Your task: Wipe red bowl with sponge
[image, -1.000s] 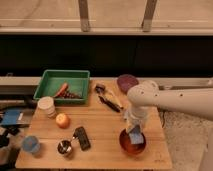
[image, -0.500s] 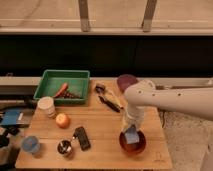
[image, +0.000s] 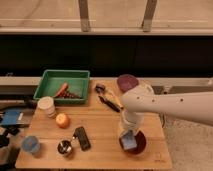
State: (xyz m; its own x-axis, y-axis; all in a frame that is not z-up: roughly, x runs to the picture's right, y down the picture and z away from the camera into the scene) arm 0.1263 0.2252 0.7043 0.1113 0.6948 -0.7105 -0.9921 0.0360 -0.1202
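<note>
The red bowl (image: 138,145) sits on the wooden table (image: 100,122) near its front right corner. A light blue sponge (image: 128,139) is down inside the bowl, at its left side. My gripper (image: 128,131) reaches down from the white arm (image: 170,105) right over the bowl and holds the sponge from above. The arm hides the back rim of the bowl.
A green tray (image: 62,85) with carrot-like items stands at the back left. A purple plate (image: 127,81), dark utensils (image: 107,97), a white cup (image: 46,106), an orange (image: 62,120), a black remote (image: 82,138), a metal cup (image: 64,148) and a blue cup (image: 31,145) are on the table.
The gripper with the sponge has shifted slightly to the left inside the bowl. The bowl has stayed in place.
</note>
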